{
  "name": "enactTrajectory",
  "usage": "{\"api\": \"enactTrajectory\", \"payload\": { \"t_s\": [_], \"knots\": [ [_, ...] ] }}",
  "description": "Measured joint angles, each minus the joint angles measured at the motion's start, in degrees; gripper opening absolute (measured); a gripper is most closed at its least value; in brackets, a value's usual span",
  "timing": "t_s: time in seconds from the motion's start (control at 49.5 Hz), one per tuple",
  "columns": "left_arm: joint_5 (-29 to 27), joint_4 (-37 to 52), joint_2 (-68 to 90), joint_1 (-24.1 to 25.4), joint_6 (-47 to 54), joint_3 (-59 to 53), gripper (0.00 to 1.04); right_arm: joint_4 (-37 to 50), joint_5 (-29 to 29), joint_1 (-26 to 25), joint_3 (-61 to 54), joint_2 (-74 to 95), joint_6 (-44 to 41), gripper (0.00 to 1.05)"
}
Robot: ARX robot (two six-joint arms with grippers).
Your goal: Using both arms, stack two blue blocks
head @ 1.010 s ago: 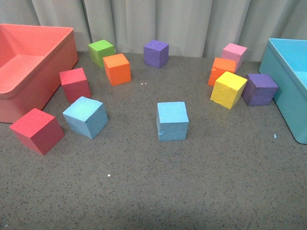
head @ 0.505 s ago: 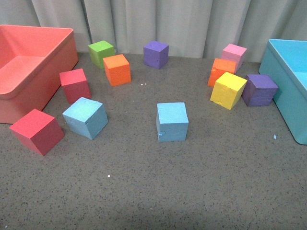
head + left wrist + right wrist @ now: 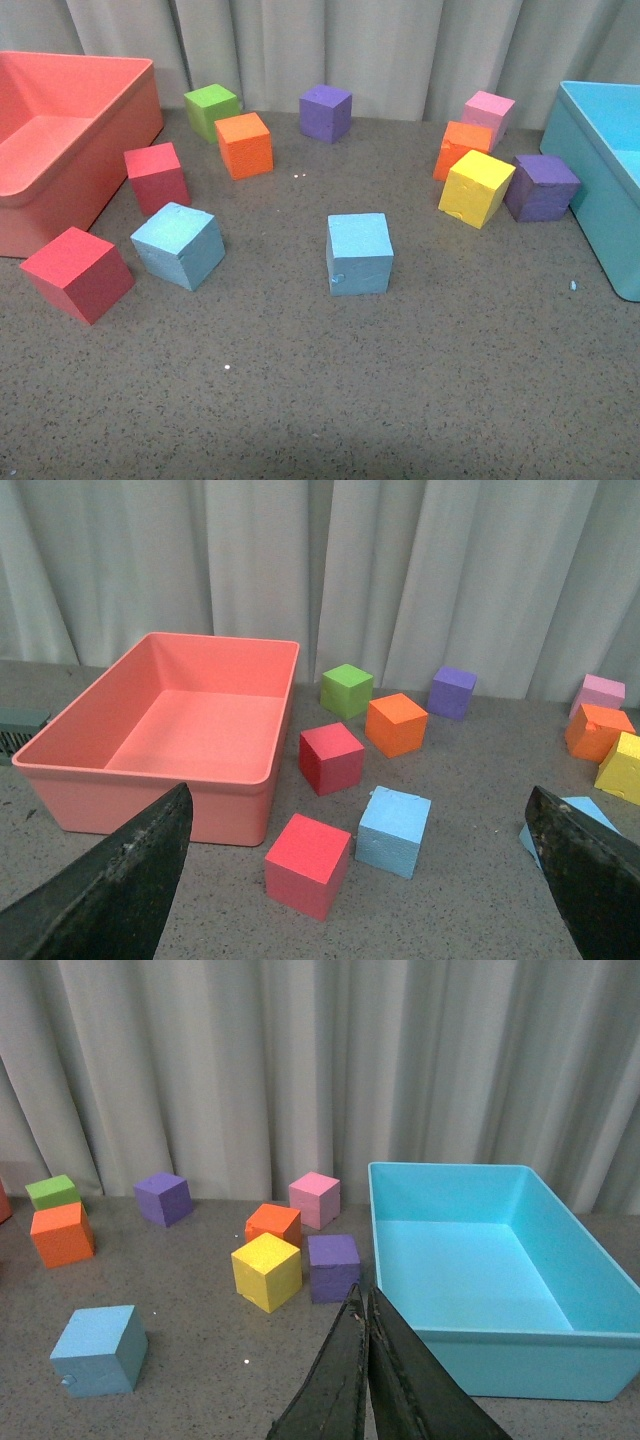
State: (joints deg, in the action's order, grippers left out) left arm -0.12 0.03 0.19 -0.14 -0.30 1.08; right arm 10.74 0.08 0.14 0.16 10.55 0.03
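Left gripper (image 3: 358, 791) gaping, right gripper (image 3: 363, 1296) closed and empty — we judged squaring flat-on to the mid-surface light-blue foam cube (image 3: 360, 252) and its leftward twin (image 3: 178, 244) mattered most.

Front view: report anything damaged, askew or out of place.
The centre blue block has a small chip low on its front face, and a blue crumb lies loose near the turquoise bin. The left blue block sits turned askew.
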Motion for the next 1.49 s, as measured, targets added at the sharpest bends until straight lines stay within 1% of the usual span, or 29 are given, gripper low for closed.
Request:
{"api": "enactTrajectory", "payload": {
  "t_s": [0.061, 0.101, 0.121, 0.141, 0.263, 0.283, 0.323, 0.343, 0.384, 0.404, 0.444, 0.465, 0.566, 0.606, 0.667, 0.707, 0.747, 0.869, 0.97, 0.99, 1.071, 1.131, 1.212, 1.273, 1.434, 1.495],
  "knots": [
    [0.0, 0.0, 0.0, 0.0, 0.0, 0.0, 0.98, -2.1, 0.0, 0.0, 0.02, -1.99, 0.0, 0.01],
    [0.0, 0.0, 0.0, 0.0, 0.0, 0.0, 0.98, -8.59, -0.13, -0.02, 0.02, -6.62, -0.09, 0.01],
    [-0.04, 0.0, 0.0, 0.0, 0.0, 0.0, 0.98, -9.86, -0.13, -0.02, 0.02, -7.85, -0.09, 0.03],
    [0.02, 0.0, 0.0, 0.0, 0.0, 0.0, 0.98, -10.64, -0.13, 0.0, 0.02, -10.25, -0.07, 0.33],
    [0.02, 0.0, 0.0, 0.0, 0.0, 0.0, 0.98, -10.67, -0.15, 0.0, 0.02, -10.25, -0.07, 0.52],
    [0.02, 0.0, 0.0, 0.0, 0.02, 0.0, 0.98, -10.67, -0.15, 0.0, 0.02, -10.25, -0.07, 0.54],
    [0.0, 0.0, 0.0, 0.0, 0.0, 0.0, 0.98, -10.67, -0.15, 0.0, 0.02, -10.29, -0.07, 0.61],
    [0.0, 0.0, 0.0, 0.0, 0.0, 0.0, 0.98, -10.67, -0.15, 0.0, 0.02, -10.29, -0.07, 0.63],
    [0.0, 0.0, 0.0, 0.0, 0.0, 0.0, 0.98, -10.67, -0.15, -0.02, 0.02, -10.29, -0.07, 0.7],
    [0.0, 0.0, 0.0, 0.0, 0.0, 0.0, 0.98, -10.67, -0.15, 0.0, 0.02, -10.29, -0.07, 0.72],
    [0.0, 0.0, 0.0, -0.02, 0.0, 0.0, 0.98, -10.67, -0.15, 0.0, 0.02, -10.29, -0.07, 0.79],
    [0.0, 0.0, 0.0, 0.0, 0.02, 0.0, 0.98, -10.67, -0.15, -0.02, 0.02, -10.29, -0.07, 0.81],
    [-0.35, -0.31, 0.26, -0.04, -0.13, 0.11, 0.98, -10.67, -0.15, 0.0, 0.02, -10.29, -0.07, 0.96],
    [-2.47, -5.88, 2.84, -0.61, -1.29, 2.12, 0.98, -10.67, -0.13, 0.0, 0.02, -10.29, 0.0, 0.97],
    [-3.61, -12.61, 9.53, -1.11, -2.64, 5.2, 0.98, -10.67, -0.13, 0.0, 0.02, -10.29, -0.02, 0.95],
    [-4.09, -13.62, 13.77, -1.42, -3.3, 6.12, 0.98, -10.67, -0.15, -0.02, 0.02, -10.32, -0.02, 0.95],
    [-4.07, -13.0, 17.73, -1.7, -3.96, 6.71, 0.98, -10.67, -0.17, 0.0, 0.02, -10.32, -0.02, 0.95],
    [-3.54, -4.85, 34.14, -3.39, -7.26, 10.67, 0.98, -10.67, -0.17, 0.0, 0.02, -10.32, -0.02, 0.95],
    [-1.92, 6.54, 50.82, -5.42, -8.7, 16.94, 0.98, -10.67, -0.15, 0.0, 0.02, -10.34, -0.02, 0.95],
    [-1.33, 7.67, 53.57, -5.75, -8.79, 18.16, 0.98, -10.67, -0.15, 0.0, 0.02, -10.34, -0.02, 0.95],
    [0.11, 11.85, 65.64, -7.37, -7.32, 23.74, 0.98, -10.67, -0.15, 0.0, 0.02, -10.34, -0.02, 0.95],
    [-0.2, 14.64, 71.63, -7.87, -4.5, 26.45, 0.98, -10.67, -0.15, 0.0, 0.02, -10.34, -0.02, 0.95],
    [0.04, 14.88, 82.47, -7.93, 1.11, 32.85, 0.98, -10.67, -0.15, 0.0, 0.02, -10.34, -0.02, 0.95],
    [0.2, 13.77, 88.94, -7.54, 3.26, 37.18, 0.98, -10.67, -0.15, 0.0, 0.02, -10.34, -0.02, 0.95],
    [2.99, 10.01, 100.19, -6.32, 3.5, 46.6, 0.98, -10.67, -0.15, 0.0, 0.02, -10.34, -0.02, 0.95],
    [2.82, 9.75, 102.88, -6.19, 3.69, 49.13, 0.98, -10.67, -0.15, 0.0, 0.02, -10.34, -0.02, 0.95]
  ]
}}
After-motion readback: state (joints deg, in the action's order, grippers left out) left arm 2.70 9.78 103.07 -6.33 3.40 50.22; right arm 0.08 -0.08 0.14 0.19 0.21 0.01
